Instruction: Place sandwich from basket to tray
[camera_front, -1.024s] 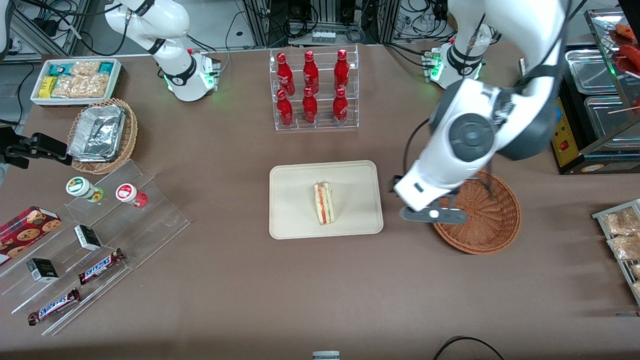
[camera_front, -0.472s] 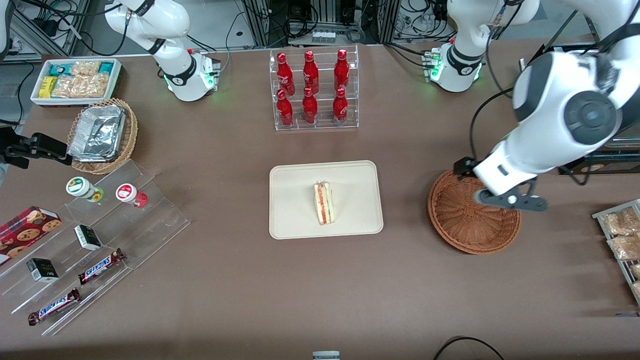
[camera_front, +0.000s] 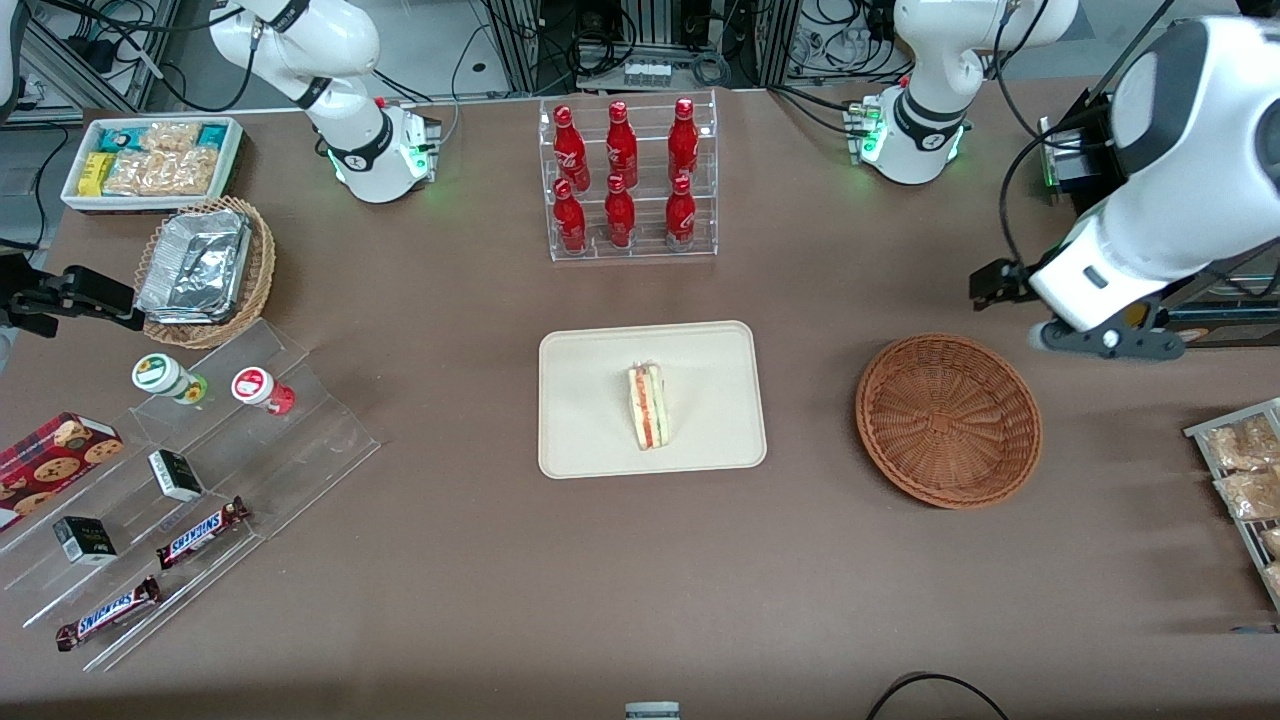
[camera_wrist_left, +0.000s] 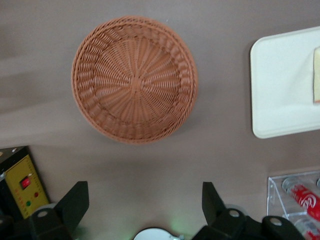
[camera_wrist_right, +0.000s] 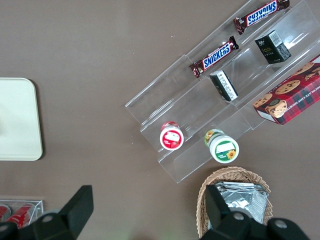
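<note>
One sandwich (camera_front: 648, 406) sits mid-frame on tray (camera_front: 585, 400); basket (camera_front: 948, 420) empty. Gripper (camera_wrist_left: 142, 207) spread, empty, upper right. Little risk; only snagging the basket.

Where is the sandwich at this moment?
In the front view the sandwich lies near the middle of the tray, with the empty basket beside the tray. The open end effector is raised, farther from the camera than the basket.

Sandwich (camera_wrist_left: 316, 75) (wrist view) cut by frame edge.
</note>
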